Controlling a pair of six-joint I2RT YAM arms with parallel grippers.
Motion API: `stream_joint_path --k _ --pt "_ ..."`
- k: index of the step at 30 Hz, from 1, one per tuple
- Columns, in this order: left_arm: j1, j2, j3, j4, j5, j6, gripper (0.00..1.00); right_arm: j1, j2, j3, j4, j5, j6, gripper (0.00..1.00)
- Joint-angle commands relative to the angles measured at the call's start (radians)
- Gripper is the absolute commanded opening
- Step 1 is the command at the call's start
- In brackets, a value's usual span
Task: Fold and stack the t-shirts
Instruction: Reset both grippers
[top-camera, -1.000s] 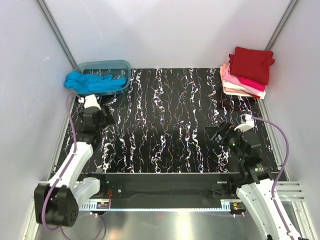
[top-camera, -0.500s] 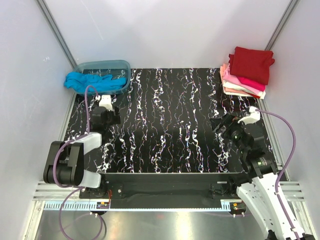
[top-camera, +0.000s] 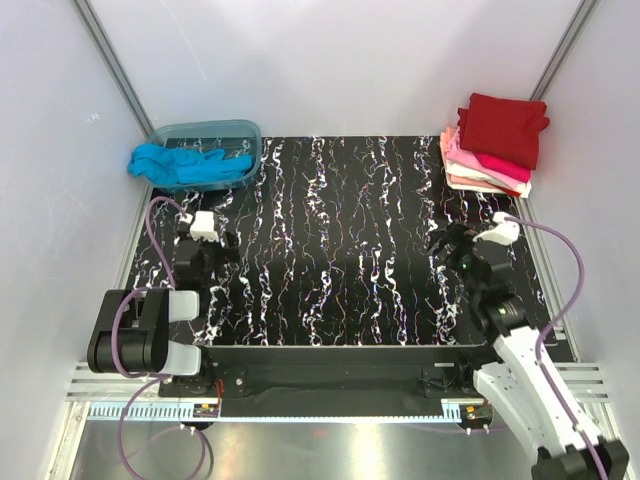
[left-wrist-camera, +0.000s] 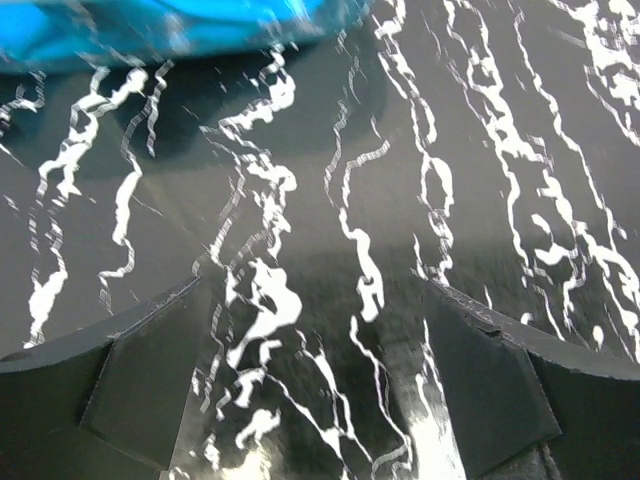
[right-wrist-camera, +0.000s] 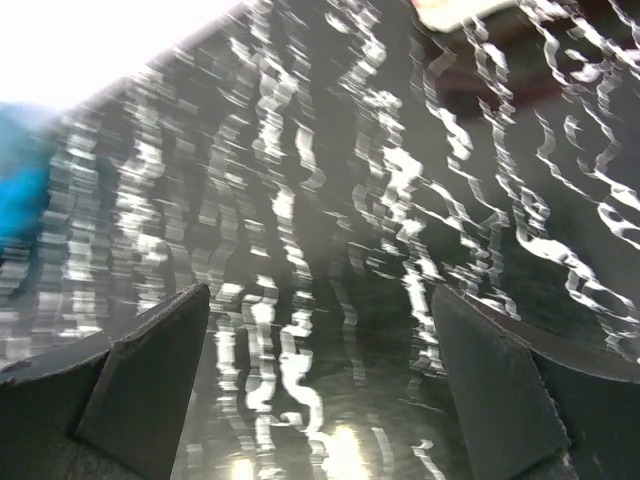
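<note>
Left tool (left-wrist-camera: 318, 290) and right tool (right-wrist-camera: 320, 290) spread, empty. Turquoise shirt (top-camera: 185, 165) overhangs the tub (top-camera: 243, 127) rim; a snagged pull could tip the tub.

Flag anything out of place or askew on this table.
The turquoise t-shirt lies crumpled and unfolded, spilling over the rim of the plastic tub. The stack at far right looks tidy, dark red t-shirt on top.

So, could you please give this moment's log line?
left gripper open, empty | right gripper open, empty | turquoise t-shirt spilling from tub | dark red t-shirt tops stack
</note>
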Motion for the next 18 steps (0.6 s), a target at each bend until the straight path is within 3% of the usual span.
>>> stream_joint_path --k 1,5,7,9,12,18 --pt "-0.01 -0.011 -0.004 0.183 0.03 0.026 0.94 0.006 0.108 0.009 0.113 0.093 -0.088 1.0" --pt "-0.01 -0.014 -0.003 0.177 0.02 0.024 0.99 0.006 0.203 -0.049 0.291 0.117 -0.198 1.0" --pt "-0.01 -0.009 0.008 0.165 -0.075 -0.006 0.99 0.003 0.251 -0.111 0.411 0.18 -0.208 1.0" --pt "-0.012 -0.014 0.003 0.168 -0.071 -0.006 0.99 0.003 0.293 -0.098 0.449 0.25 -0.27 0.99" --pt "-0.035 -0.012 0.003 0.171 -0.098 0.001 0.99 0.004 0.358 -0.135 0.59 0.24 -0.408 1.0" --pt "-0.035 -0.011 0.003 0.171 -0.099 0.001 0.99 -0.056 0.582 -0.191 0.861 0.228 -0.465 1.0"
